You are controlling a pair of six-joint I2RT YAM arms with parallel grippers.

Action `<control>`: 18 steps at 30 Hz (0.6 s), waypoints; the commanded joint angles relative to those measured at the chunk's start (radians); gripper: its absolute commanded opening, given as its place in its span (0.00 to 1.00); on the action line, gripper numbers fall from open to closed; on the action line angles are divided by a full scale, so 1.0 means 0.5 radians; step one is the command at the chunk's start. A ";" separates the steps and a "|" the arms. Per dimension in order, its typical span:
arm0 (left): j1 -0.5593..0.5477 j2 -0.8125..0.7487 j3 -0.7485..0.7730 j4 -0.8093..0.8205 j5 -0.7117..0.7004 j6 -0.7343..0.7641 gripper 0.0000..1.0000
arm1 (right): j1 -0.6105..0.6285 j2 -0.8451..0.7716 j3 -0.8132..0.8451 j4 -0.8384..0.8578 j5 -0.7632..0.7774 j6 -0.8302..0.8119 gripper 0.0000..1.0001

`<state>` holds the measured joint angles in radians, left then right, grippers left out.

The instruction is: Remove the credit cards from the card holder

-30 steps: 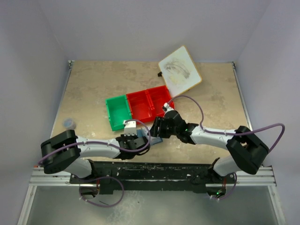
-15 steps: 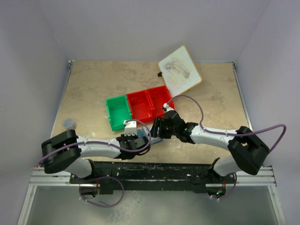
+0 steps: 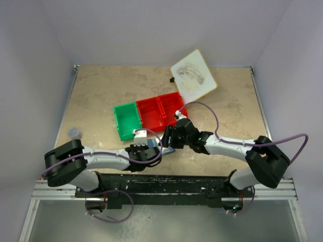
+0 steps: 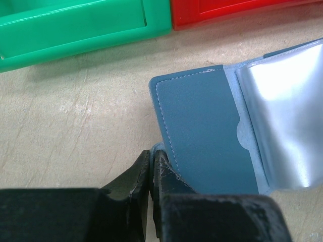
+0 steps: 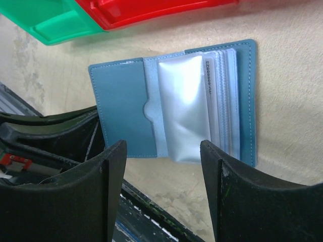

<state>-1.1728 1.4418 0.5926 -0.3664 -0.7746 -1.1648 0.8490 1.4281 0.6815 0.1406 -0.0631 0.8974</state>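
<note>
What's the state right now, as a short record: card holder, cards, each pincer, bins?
card holder: open, inside up, flat on the table
credit cards: tucked in the clear sleeves, none out yet
left pincer: shut on a corner of the plain panel
right pincer: open, above the card holder
bins: green bin and red bin just beyond it

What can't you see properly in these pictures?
- Top view: the card holder is nearly hidden beneath the right hand.
- Right wrist view: the credit cards show only edges behind shiny sleeves, so their count is unclear.
- Left wrist view: the picture's edge cuts off the holder's right half.
</note>
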 commanded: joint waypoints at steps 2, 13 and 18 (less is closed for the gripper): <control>0.017 0.043 -0.106 -0.150 0.121 -0.029 0.00 | 0.008 -0.031 0.047 -0.057 0.043 0.037 0.63; 0.017 0.062 -0.099 -0.131 0.129 -0.018 0.00 | 0.008 0.137 0.045 0.056 0.006 0.010 0.63; 0.017 0.053 -0.098 -0.141 0.127 -0.022 0.00 | 0.006 0.303 0.159 0.002 0.007 -0.037 0.62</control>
<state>-1.1728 1.4372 0.5869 -0.3611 -0.7750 -1.1667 0.8497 1.5284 0.7094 0.1463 -0.0776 0.9070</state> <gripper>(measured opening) 0.012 0.623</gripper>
